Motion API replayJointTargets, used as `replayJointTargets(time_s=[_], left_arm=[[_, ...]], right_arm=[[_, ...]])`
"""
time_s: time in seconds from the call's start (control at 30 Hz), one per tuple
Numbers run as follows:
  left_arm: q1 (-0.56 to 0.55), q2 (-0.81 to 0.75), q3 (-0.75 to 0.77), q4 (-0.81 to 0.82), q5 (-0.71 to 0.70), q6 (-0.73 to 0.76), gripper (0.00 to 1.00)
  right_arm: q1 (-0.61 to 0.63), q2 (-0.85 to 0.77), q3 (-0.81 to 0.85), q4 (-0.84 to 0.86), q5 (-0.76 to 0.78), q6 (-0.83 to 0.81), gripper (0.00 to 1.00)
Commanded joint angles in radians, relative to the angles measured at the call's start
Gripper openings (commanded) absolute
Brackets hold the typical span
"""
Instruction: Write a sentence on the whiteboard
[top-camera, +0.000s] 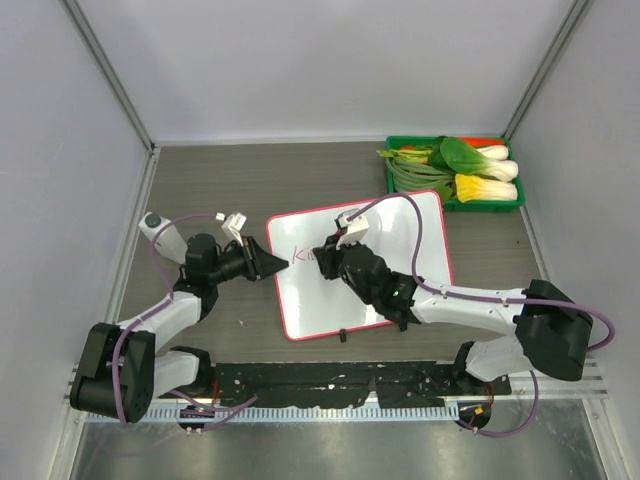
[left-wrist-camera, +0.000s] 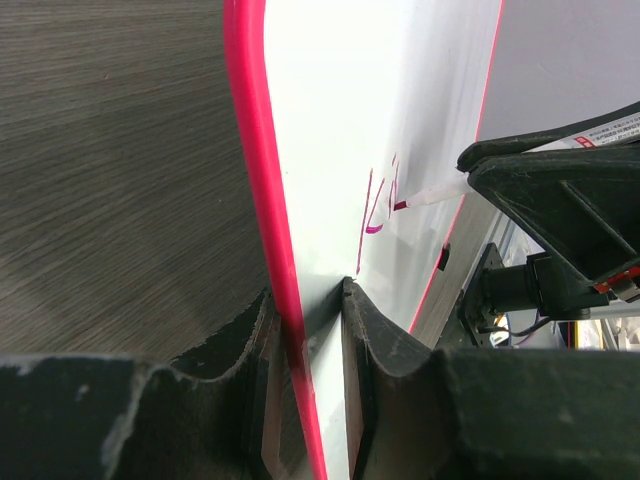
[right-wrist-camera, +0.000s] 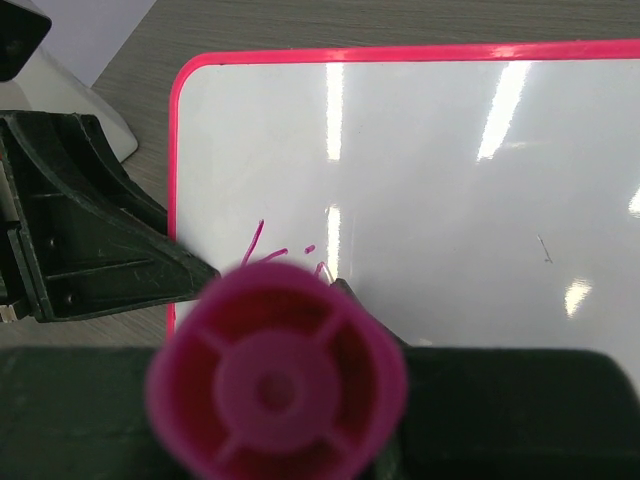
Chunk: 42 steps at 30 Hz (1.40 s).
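The whiteboard (top-camera: 310, 300) lies tilted on the table, with a pink-red frame. My left gripper (top-camera: 275, 263) is shut on its left edge; in the left wrist view the fingers (left-wrist-camera: 365, 320) pinch the frame and the board (left-wrist-camera: 400, 100). My right gripper (top-camera: 325, 258) is shut on a pink marker (right-wrist-camera: 275, 385) whose tip (left-wrist-camera: 405, 204) touches the board. The sentence (top-camera: 303, 255) is only a few pink strokes reading "Ki" near the left edge. It also shows in the left wrist view (left-wrist-camera: 372, 205) and in the right wrist view (right-wrist-camera: 262, 245), partly hidden by the marker's end.
A green tray (top-camera: 395, 185) of vegetables stands at the back right, just beyond the board's far corner. A white object (top-camera: 160, 232) sits left of my left arm. A small black clip (top-camera: 343, 333) is on the board's near edge. Enclosure walls stand all round.
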Motion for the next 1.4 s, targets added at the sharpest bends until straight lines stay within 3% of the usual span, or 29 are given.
replayJointTargets(time_s=[0.0, 0.9, 1.37], left_arm=[[-0.020, 0.010, -0.013, -0.006, 0.013, 0.060, 0.00], [-0.020, 0.003, -0.015, -0.012, 0.013, 0.063, 0.00], [-0.020, -0.001, -0.015, -0.016, 0.010, 0.065, 0.00]], right_arm=[[-0.001, -0.008, -0.008, -0.018, 0.008, -0.005, 0.01], [-0.007, 0.041, 0.080, 0.000, 0.104, -0.014, 0.01], [-0.013, 0.003, 0.043, -0.041, 0.153, 0.005, 0.01]])
